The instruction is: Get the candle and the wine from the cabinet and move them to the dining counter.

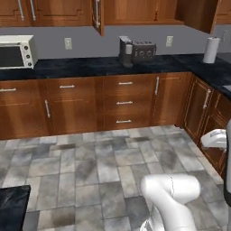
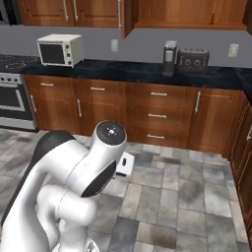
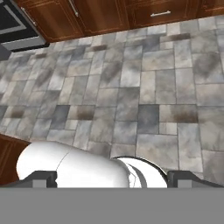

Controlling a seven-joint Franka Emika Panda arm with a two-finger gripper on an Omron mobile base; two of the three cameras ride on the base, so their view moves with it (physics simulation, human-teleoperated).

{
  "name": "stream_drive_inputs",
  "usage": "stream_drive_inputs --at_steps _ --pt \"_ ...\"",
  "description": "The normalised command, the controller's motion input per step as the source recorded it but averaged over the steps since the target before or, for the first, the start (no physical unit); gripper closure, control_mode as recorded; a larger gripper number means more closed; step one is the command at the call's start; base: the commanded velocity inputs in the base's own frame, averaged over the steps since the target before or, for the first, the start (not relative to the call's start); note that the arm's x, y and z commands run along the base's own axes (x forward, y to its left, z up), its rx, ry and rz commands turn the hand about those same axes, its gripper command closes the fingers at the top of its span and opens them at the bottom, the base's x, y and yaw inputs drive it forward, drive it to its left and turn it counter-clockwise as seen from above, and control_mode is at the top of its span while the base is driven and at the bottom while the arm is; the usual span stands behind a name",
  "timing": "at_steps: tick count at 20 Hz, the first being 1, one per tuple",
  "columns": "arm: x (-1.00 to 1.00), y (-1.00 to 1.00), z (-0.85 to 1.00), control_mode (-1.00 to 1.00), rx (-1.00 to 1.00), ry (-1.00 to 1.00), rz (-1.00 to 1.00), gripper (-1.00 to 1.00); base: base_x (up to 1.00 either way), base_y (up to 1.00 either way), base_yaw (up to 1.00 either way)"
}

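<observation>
Grey stone floor tiles [image 3: 131, 87] everywhere; reddish-brown cabinet [image 1: 140, 11] hangs above the black countertop [image 1: 90, 66], one door [image 1: 97, 16] swung out edge-on, standing vertical. Gripper [image 3: 112, 177] fingers spread wide, holding nothing.

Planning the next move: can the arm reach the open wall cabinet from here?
Probably not: the arm sits folded low, with open floor and the black countertop between it and the cabinet.

We see a grey tile floor [image 1: 99, 167], wooden drawers [image 1: 124, 103], a black bench [image 1: 90, 66], and a grey wall [image 1: 90, 43].
</observation>
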Motion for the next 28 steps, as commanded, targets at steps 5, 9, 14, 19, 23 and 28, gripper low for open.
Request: stream_drive_inputs --at_steps 5,9,14,19,23,28 --pt "0.0 0.0 0.0 1.0 0.0 0.0 0.0 -1.0 0.83 0.0 0.02" --pt "0.0 0.0 0.0 1.0 0.0 0.0 0.0 -1.0 0.87 -0.03 0.0" --pt "0.0 0.0 0.0 1.0 0.0 0.0 0.0 -1.0 0.81 -0.17 0.01" --pt "0.0 0.0 0.0 1.0 0.0 0.0 0.0 -1.0 0.74 -0.3 0.01" --pt "0.0 0.0 0.0 1.0 0.0 0.0 0.0 -1.0 0.67 -0.38 0.01" --pt "0.0 0.0 0.0 1.0 0.0 0.0 0.0 -1.0 0.64 -0.4 0.0"
